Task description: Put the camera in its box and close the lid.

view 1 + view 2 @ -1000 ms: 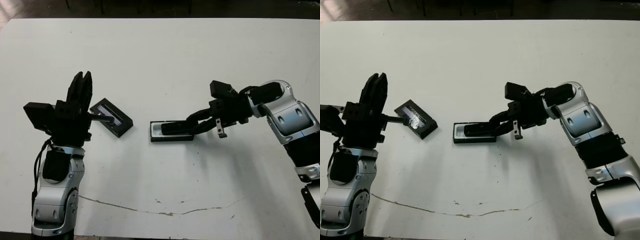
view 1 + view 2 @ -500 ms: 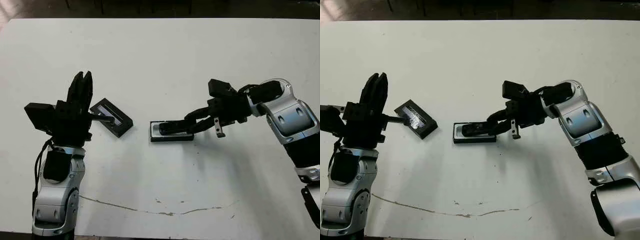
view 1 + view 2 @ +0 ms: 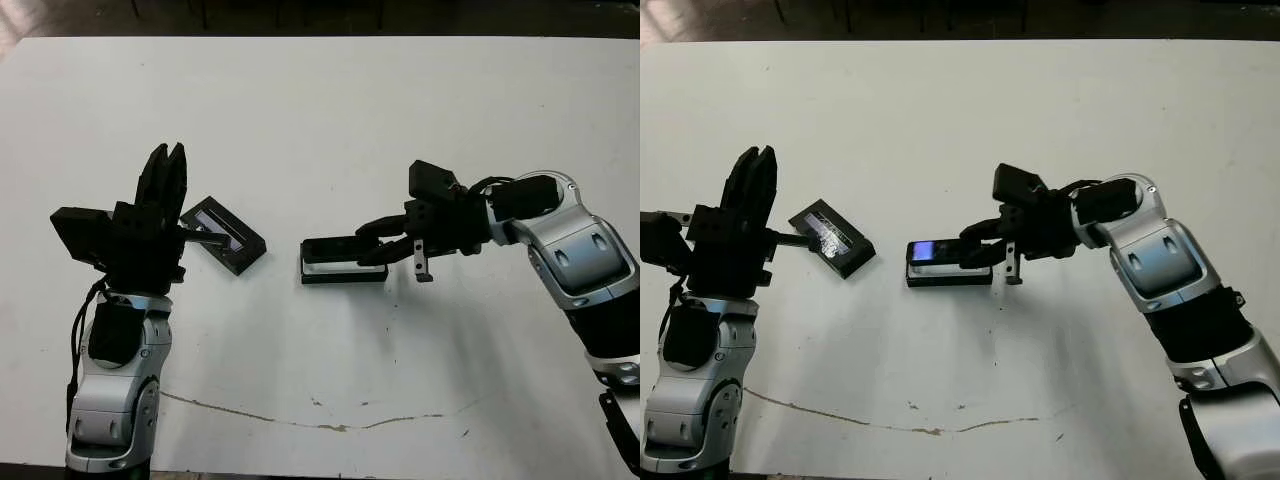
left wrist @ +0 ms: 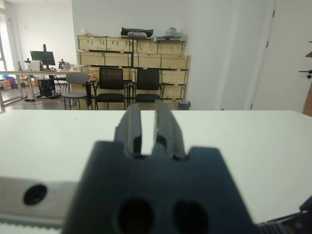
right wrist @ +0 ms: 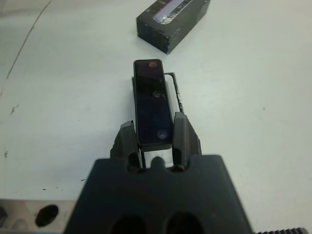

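Note:
The camera (image 5: 152, 100), a slim black bar, is held by one end in my right gripper (image 3: 368, 240), which is shut on it; its lens face reflects a bluish light. It lies lengthwise just over the box (image 3: 341, 275), a black tray whose white lining (image 3: 320, 268) shows beneath it. I cannot tell whether the camera rests in the tray. The lid (image 3: 226, 237), black with a glossy strip, lies on the table left of the box. My left gripper (image 3: 165, 165) stands raised beside the lid, shut with nothing in it.
The white table (image 3: 330, 120) stretches wide beyond the objects. A thin crack line (image 3: 300, 422) runs along its near part. Chairs and wooden crates (image 4: 131, 53) show past the table in the left wrist view.
My right wrist has turned and its fingers have risen, moving a little to the left. The camera now lies flat over the box with its lens face showing. The left arm has stayed put.

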